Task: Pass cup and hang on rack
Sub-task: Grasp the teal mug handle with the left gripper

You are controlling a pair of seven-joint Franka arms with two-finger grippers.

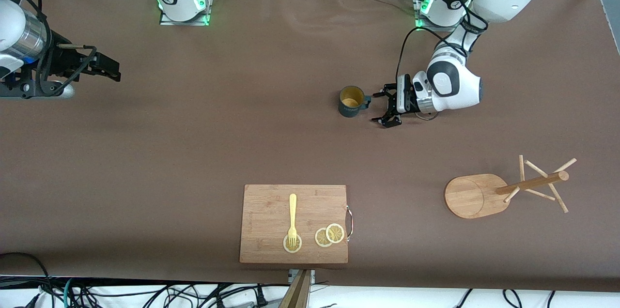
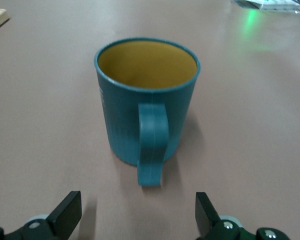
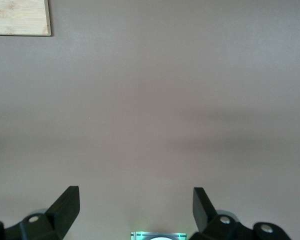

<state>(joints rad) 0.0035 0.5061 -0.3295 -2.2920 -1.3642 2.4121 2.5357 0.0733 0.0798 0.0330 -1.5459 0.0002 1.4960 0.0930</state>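
Cup [image 1: 351, 101], a small dark teal mug with ochre interior, stands upright mid-tabletop [image 1: 193, 143], handle facing the left tool [image 1: 382, 107], which is spread wide, empty, just beside it. Judged rigid, light, smooth; the handle suits grasping. Right tool [image 1: 109, 68] waits open, empty.

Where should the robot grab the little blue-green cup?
Probably by its handle. The cup stands upright with the handle pointing at the left hand, whose fingers are open on either side of it, not touching. Coming in level from that side should let them close on the loop. The right hand waits, open.
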